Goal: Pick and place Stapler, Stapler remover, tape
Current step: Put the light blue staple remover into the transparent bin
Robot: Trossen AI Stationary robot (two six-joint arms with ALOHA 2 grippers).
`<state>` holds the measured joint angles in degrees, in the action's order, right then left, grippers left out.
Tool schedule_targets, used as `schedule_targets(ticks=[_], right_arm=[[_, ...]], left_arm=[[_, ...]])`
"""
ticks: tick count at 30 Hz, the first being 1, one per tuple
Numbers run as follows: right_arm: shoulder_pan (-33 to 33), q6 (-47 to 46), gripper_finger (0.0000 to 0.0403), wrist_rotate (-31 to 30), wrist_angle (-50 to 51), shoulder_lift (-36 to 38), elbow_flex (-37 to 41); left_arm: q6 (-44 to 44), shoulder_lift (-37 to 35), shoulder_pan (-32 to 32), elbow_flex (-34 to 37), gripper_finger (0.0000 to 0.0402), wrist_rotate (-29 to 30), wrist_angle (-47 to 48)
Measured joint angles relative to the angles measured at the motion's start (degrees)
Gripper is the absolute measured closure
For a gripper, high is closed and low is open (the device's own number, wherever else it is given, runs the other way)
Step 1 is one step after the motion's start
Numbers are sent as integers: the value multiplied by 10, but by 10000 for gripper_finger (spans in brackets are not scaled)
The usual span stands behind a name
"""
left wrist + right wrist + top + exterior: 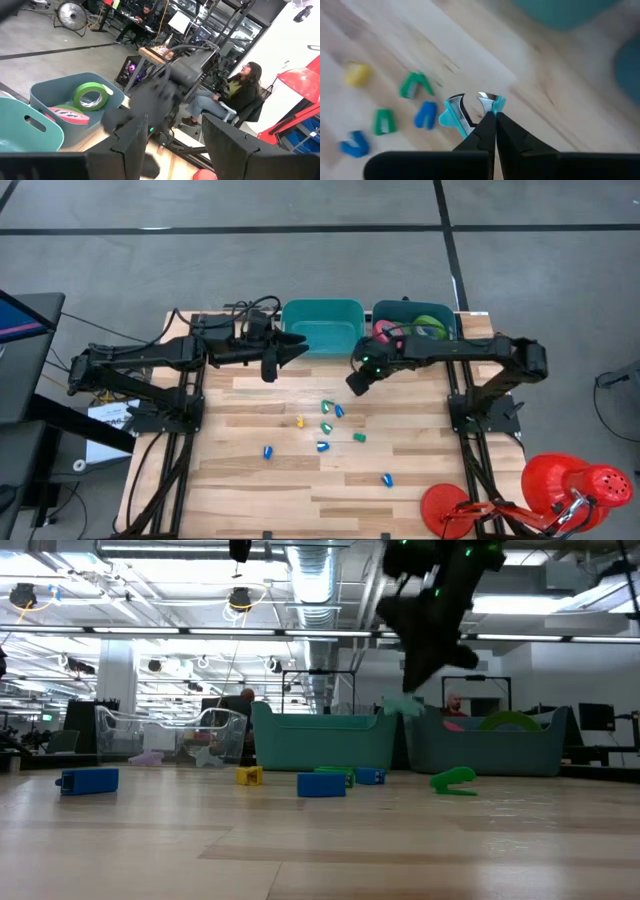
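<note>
The desk (250, 490) carried two bins along its far edge, a teal bin (322, 325) near the middle and a grey-blue bin (412, 323) beside it toward the far right corner. The grey-blue bin already held tape: a green roll (92, 96) propped against its wall and a pink-red roll (69, 114) lying flat under it.

The right arm reached in from the right edge, and its end effector (489, 116) hung above the desk just in front of the gap between the two bins. Its fingers were pressed together on a small turquoise staple remover (470, 111), whose metal claws stuck out past the fingertips, pointing away from the wrist. From that end effector the teal bin lay a short way toward the far edge and slightly left; the grey-blue bin lay about as near, toward the far right. Which bin suited the remover could not be told from the contents, as the teal bin looked bare.

The left arm waited over the far left part of the desk, its end effector (283, 352) beside the teal bin's left wall, fingers partly spread and holding nothing.

Small blue, green and yellow pieces (325, 425) lay scattered mid-desk, nearer the right arm.
</note>
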<state>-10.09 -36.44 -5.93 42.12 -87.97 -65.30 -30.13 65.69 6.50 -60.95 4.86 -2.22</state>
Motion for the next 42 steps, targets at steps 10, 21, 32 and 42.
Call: schedule_targets(ticks=[10, 21, 32, 42], right_arm=[[17, 40, 403, -1, -124, 119, 0], [46, 67, 403, -1, -304, 182, 0], [68, 85, 403, -1, -366, 182, -1], [71, 95, 403, 15, -420, 163, -1]], left_arm=[[-2, 0, 0, 0, 223, -33, -6], [-3, 0, -2, 0, 223, -56, -18], [95, 4, -8, 0, 189, -109, -21], [119, 25, -13, 1, 158, -110, -23]])
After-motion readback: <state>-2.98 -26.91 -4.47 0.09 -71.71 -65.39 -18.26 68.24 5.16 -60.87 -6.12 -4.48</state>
